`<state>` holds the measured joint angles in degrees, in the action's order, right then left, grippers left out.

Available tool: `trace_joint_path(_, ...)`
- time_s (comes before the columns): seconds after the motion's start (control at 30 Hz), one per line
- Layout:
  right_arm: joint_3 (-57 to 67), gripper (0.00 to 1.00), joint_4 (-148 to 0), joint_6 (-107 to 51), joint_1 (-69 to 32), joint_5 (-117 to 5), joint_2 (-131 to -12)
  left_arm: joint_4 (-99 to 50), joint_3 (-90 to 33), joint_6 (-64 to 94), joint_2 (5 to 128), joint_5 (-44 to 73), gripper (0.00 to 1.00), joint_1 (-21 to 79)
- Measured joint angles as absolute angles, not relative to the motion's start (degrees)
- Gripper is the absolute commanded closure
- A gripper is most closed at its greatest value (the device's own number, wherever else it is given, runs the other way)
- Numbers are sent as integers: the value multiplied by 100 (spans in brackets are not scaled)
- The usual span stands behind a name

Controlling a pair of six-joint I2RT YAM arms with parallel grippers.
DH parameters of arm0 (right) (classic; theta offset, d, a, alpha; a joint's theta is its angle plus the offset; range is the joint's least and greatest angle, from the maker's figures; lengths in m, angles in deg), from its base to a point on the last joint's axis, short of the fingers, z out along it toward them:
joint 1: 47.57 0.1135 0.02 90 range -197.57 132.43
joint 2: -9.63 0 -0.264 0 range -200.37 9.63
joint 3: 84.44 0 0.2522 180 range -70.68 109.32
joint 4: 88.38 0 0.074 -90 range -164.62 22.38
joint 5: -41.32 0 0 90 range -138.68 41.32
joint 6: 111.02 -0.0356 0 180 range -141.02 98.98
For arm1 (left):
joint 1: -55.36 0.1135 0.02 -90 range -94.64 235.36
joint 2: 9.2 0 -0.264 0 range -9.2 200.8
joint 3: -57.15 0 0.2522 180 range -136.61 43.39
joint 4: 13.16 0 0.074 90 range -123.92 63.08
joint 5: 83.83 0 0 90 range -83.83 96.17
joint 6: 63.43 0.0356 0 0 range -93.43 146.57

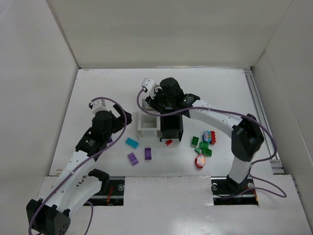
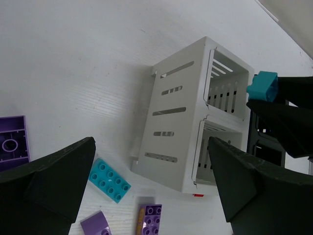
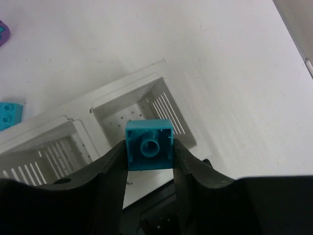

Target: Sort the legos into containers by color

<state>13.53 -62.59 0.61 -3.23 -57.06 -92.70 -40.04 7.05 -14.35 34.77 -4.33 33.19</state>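
A teal brick point(image 3: 149, 145) is shown pinched between the fingers of the right gripper point(image 3: 149, 157), underside toward the wrist camera, and held in the air directly above the open top of a white bin point(image 3: 173, 105). This bin belongs to a cluster in which a second white bin point(image 3: 49, 142) is set touching it and black bins point(image 1: 172, 128) are set on the other side. Where the floor of the bin below the brick can be seen it is bare, though part is hidden by the brick. Only slatted walls of the second white bin are visible, and no brick is seen in it. The insides of the black bins are too dark to be read from above. The sorting is therefore judged to be at an early stage, with no brick confirmed as placed and this teal one about to be dropped. The other pieces lie loose on the table point(image 1: 98, 98). A flat teal brick point(image 1: 131, 142) and two purple bricks point(image 1: 147, 153) point(image 1: 132, 158) are found in front of the white bins, and a small red brick point(image 1: 168, 142) lies just beside the black one. Green bricks point(image 1: 195, 141) and a red-yellow round piece point(image 1: 200, 161) are grouped further to the right. The left gripper point(image 1: 122, 119) is held with its fingers spread wide and empty, just left of the cluster.
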Motion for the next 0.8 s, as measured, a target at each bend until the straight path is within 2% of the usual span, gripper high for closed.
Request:
trace_joint_path(0.07, 1462, 43, -6257, 61, -323, -5719, -9396, -4006, 705, -1440, 3477, -433, 0, 3319)
trace_joint_path(0.17, 1530, 34, -6211, 61, -323, -5758, -9464, -4028, 705, -1442, 3477, -431, 0, 3319)
trace_joint_path(0.2, 1543, 27, -6191, 66, -323, -5765, -9464, -4046, 705, -1442, 3475, -431, 0, 3319)
trace_joint_path(0.37, 1475, 26, -6112, 92, -323, -5702, -9193, -4059, 705, -1448, 3427, -433, 0, 3319)
trace_joint_path(0.5, 1171, 26, -6005, 94, -321, -5361, -8505, -4186, 705, -1577, 3459, -426, 0, 3319)
trace_joint_path(0.57, 887, 23, -5920, 46, -321, -4985, -8006, -4280, 705, -1687, 3547, -409, 0, 3319)
trace_joint_path(0.7, 247, 19, -5575, -155, -339, -4054, -7001, -4437, 928, -1923, 3733, -265, 12, 3319)
trace_joint_path(0.8, -225, 18, -5269, -328, -483, -3498, -6404, -4459, 1330, -2102, 3752, -109, 13, 3312)
